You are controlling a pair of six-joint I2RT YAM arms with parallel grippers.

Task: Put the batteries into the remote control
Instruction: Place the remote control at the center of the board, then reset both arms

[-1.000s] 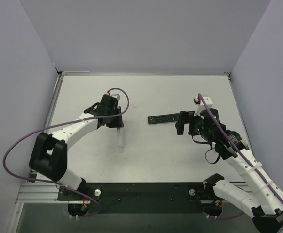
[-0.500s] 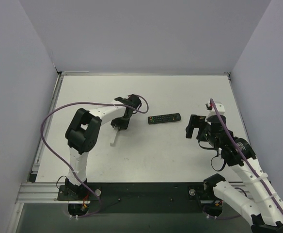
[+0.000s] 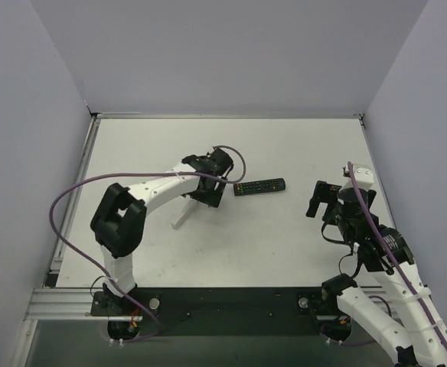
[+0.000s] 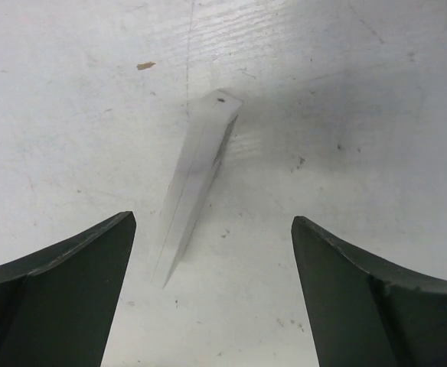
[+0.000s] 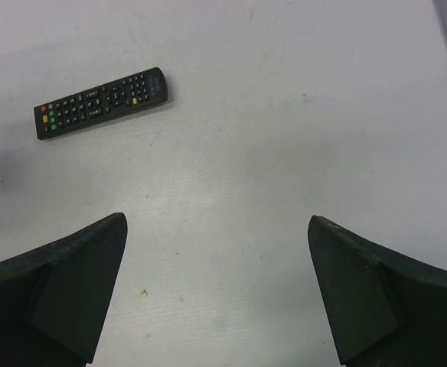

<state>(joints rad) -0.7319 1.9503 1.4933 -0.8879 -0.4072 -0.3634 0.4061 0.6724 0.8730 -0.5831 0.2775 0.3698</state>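
There is a thin white thing lying on the white table (image 3: 285, 252). From above it looks like a small slanted strip. It sits at about 7 o'clock from the left gripper (image 3: 210, 194), just beside it.

In the left wrist view, the thin white thing (image 4: 197, 172) lies between the two dark fingers (image 4: 63, 290). Its far end points to about 1 o'clock. The fingers do not touch it. The left gripper (image 4: 210, 223) is spread wide and holds nothing.

A long black remote (image 3: 259, 186) lies at 3 o'clock from the left gripper, close by.

The right gripper (image 3: 320, 200) is at about 4 o'clock from the black remote, well apart from it. It is spread wide too, with nothing in it. In its own view, the black remote (image 5: 101, 103) lies at about 11 o'clock from the right gripper (image 5: 217, 220).
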